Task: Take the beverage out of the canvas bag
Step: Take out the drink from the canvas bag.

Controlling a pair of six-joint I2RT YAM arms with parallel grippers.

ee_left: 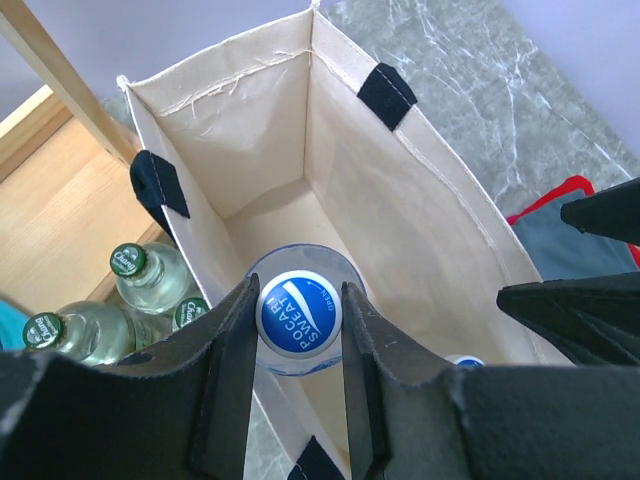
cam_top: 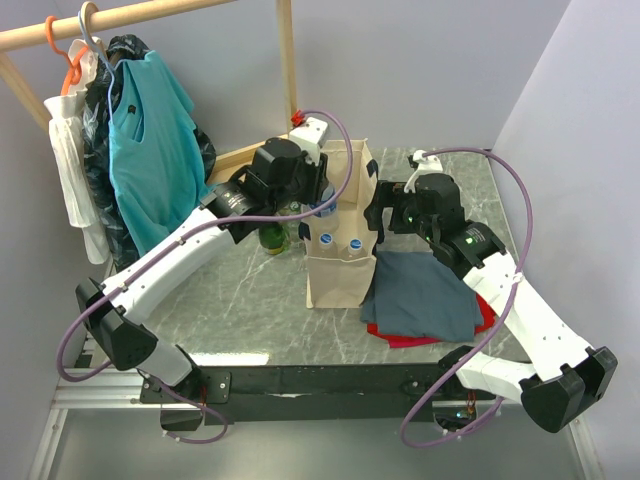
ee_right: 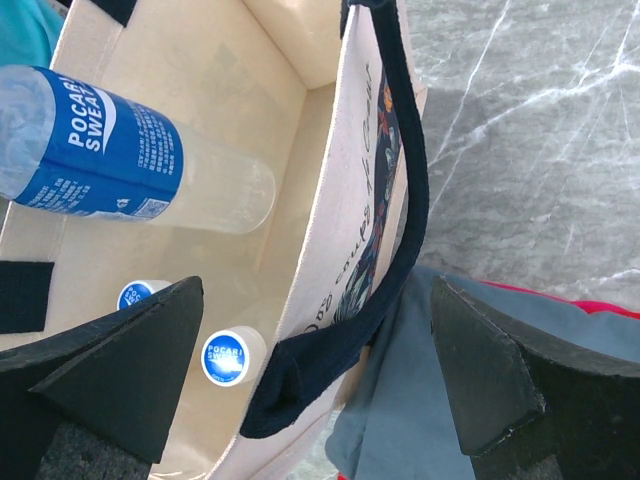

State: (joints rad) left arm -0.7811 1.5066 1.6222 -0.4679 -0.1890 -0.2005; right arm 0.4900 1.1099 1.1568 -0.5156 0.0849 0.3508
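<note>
The beige canvas bag (cam_top: 338, 275) stands upright mid-table with its mouth open. My left gripper (ee_left: 298, 330) is shut on the blue cap of a Pocari Sweat bottle, the beverage (ee_left: 299, 311), over the bag's opening. In the right wrist view that clear bottle (ee_right: 110, 150) with its blue label hangs raised inside the bag, above two other capped bottles (ee_right: 225, 358). My right gripper (ee_right: 315, 300) is open and straddles the bag's right wall and navy handle (ee_right: 400, 200), one finger inside and one outside, without pinching them.
Green-capped glass bottles (ee_left: 130, 265) stand just left of the bag by a wooden frame. A folded grey-blue cloth (cam_top: 425, 295) lies on a red cloth right of the bag. A clothes rail with a teal shirt (cam_top: 150, 150) stands at the back left.
</note>
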